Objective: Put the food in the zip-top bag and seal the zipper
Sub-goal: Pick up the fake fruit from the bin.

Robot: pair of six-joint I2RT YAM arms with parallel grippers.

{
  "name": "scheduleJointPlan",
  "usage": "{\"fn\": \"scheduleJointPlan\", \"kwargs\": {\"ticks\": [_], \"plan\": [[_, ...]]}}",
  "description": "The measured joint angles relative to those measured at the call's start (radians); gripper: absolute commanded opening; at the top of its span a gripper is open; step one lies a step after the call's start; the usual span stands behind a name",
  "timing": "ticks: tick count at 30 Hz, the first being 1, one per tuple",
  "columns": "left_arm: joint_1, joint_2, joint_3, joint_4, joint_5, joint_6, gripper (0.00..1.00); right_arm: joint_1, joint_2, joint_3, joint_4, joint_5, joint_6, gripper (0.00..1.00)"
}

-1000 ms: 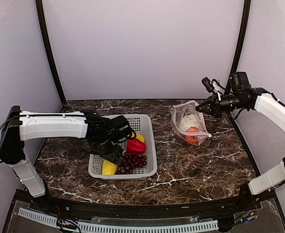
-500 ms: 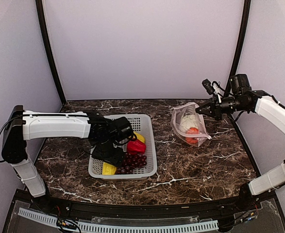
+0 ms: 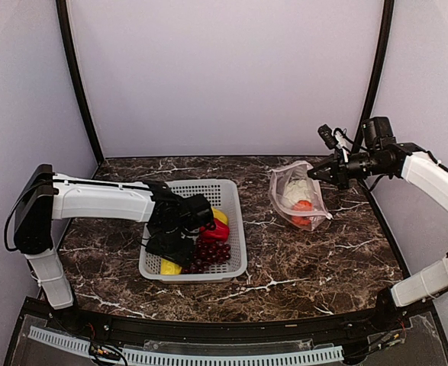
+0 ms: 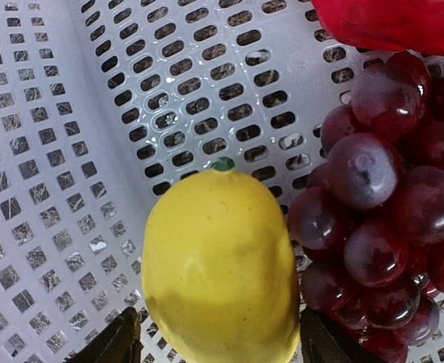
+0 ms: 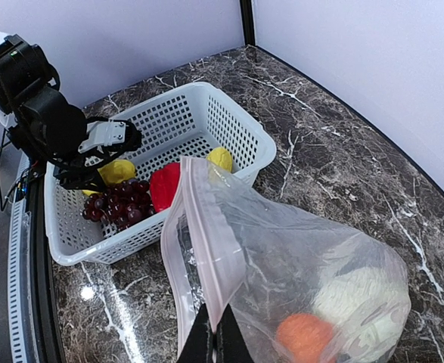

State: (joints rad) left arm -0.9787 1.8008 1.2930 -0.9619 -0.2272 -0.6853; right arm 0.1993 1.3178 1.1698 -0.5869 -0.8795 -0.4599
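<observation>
Left fingers (image 3: 168,255) are down inside the grey-white perforated basket (image 3: 239,223), spread apart with one on each side of a yellow lemon-shaped piece (image 4: 222,272). Whether they touch it cannot be confirmed from the wrist view. A dark red grape bunch (image 4: 380,227) lies against that piece on one side, with the red pepper (image 4: 395,23) just beyond the grapes. A second yellow piece (image 5: 221,159) sits by the pepper near the basket's far wall. Right fingers (image 5: 215,342) are closed, pinching the zip-top bag (image 3: 296,194) at its mouth edge and holding that edge up off the dark marbled desk (image 3: 323,259). The bag rests on the right rear part of the desk, well apart from the basket. Its zipper (image 5: 204,227) is unsealed and the mouth gapes toward the basket. The white-green cauliflower (image 5: 358,299) and the orange tomato (image 5: 303,336) lie inside the bag, touching each other.
</observation>
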Motion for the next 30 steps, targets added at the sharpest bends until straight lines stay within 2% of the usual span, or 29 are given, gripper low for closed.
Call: {"fn": "scheduleJointPlan", "kwargs": {"ticks": [2,7,16,24,30], "plan": [[0.0,0.006,0.0,0.003,-0.003,-0.002,0.75,0.0,0.0,-0.002,0.004,0.0,0.0,0.0],[0.0,0.022,0.0,0.019,-0.007,-0.005,0.63,0.001,0.0,-0.005,0.007,0.0,0.0,0.0],[0.0,0.025,0.0,0.025,-0.019,-0.005,0.52,0.004,0.0,-0.008,0.012,0.0,0.0,0.0],[0.0,0.004,0.014,-0.006,-0.048,-0.006,0.49,0.004,0.004,-0.015,0.015,0.0,0.0,0.0],[0.0,-0.084,0.063,-0.033,-0.089,0.007,0.47,0.005,0.007,-0.016,0.017,0.001,0.0,0.0]]}}
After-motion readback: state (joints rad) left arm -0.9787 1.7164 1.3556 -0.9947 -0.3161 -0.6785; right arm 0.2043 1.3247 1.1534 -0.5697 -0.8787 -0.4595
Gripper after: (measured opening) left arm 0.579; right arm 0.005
